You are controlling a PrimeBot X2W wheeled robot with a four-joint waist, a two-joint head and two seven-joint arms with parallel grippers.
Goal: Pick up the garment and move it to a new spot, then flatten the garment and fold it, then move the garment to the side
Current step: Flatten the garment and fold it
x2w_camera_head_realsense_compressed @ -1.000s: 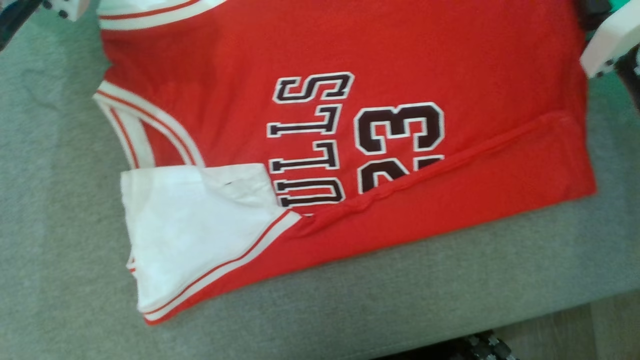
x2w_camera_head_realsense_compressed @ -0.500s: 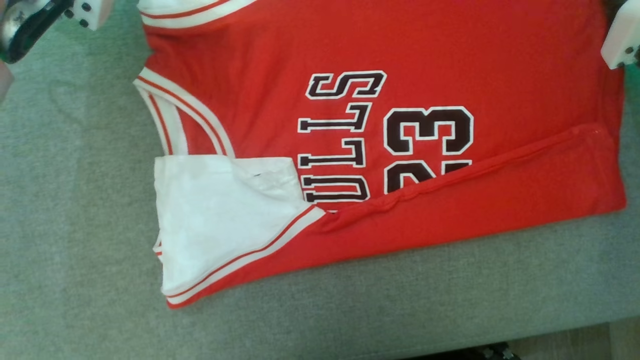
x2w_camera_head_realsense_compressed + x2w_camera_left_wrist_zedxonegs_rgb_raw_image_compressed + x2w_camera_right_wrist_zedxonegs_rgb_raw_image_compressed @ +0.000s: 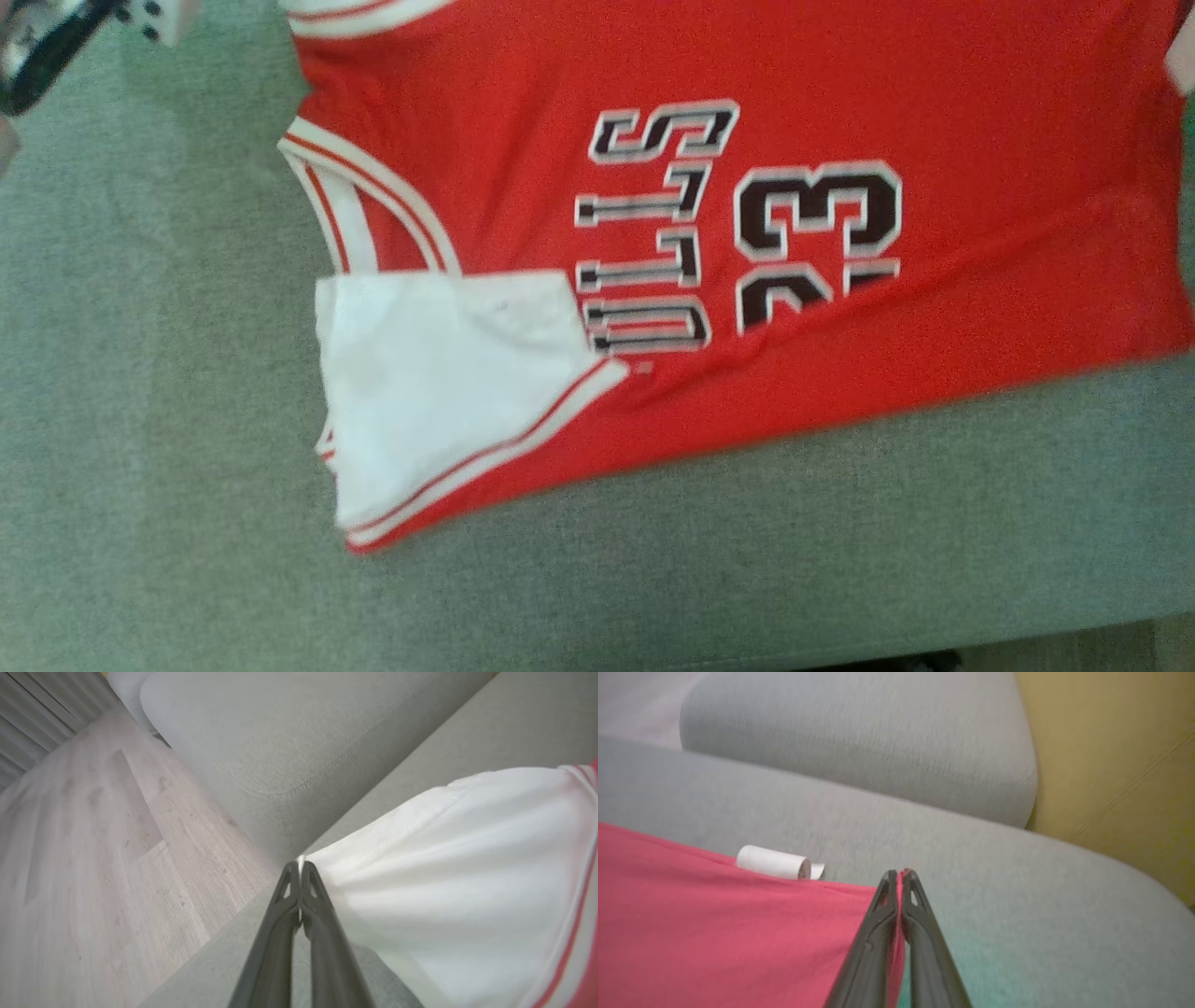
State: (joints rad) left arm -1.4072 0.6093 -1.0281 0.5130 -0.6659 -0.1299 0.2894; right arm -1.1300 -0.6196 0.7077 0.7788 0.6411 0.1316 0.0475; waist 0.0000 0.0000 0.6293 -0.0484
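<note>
On the grey sofa seat you have the garment, a red jersey with white trim, lying spread across the middle and top of the head view, with its dark lettering and the number 23 reading sideways. Note that the near long edge is folded up over the front and covers the lower part of the number. At the armhole end, that fold turns out the white inside. The head view is motion-blurred, so you cannot read the finer creases. Left wrist view: the left gripper has its two dark fingers pressed together, the tips pinching a corner of the white cloth. A sofa cushion and the wood floor lie beyond. Right wrist view: the right gripper is likewise closed, with a sliver of red cloth caught between the fingers at the jersey's edge. A small curled white label sticks out at that red edge, to the left of the fingertips. Behind it you see a grey cushion and, at the right, a yellow wall.
</note>
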